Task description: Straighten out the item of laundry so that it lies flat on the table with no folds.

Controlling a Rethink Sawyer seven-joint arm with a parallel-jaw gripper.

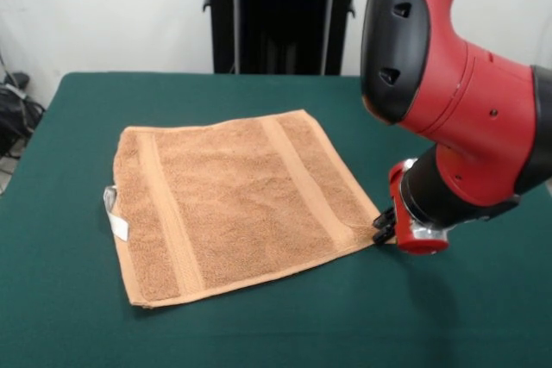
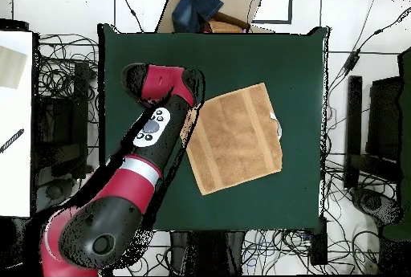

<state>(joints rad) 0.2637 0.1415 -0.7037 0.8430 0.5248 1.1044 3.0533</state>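
The orange-tan towel (image 1: 237,204) lies spread out and nearly flat on the green table (image 1: 259,333), turned a little askew. Its two woven bands run front to back, and the white loop tag (image 1: 115,213) sticks out from its left edge. My gripper (image 1: 385,225) is low over the table at the towel's near-right corner, touching or just beside it. In the overhead view the towel (image 2: 237,137) lies right of the table's (image 2: 241,57) middle with its tag (image 2: 278,125) on the right. There my gripper is hidden under the arm's wrist (image 2: 172,89).
The red arm (image 1: 457,101) fills the right side of the front view. The black pedestal (image 1: 276,15) stands behind the table. A dark bag (image 1: 13,114) sits off the left edge. Overhead, a cardboard box with blue cloth (image 2: 210,9) lies beyond the table's top edge.
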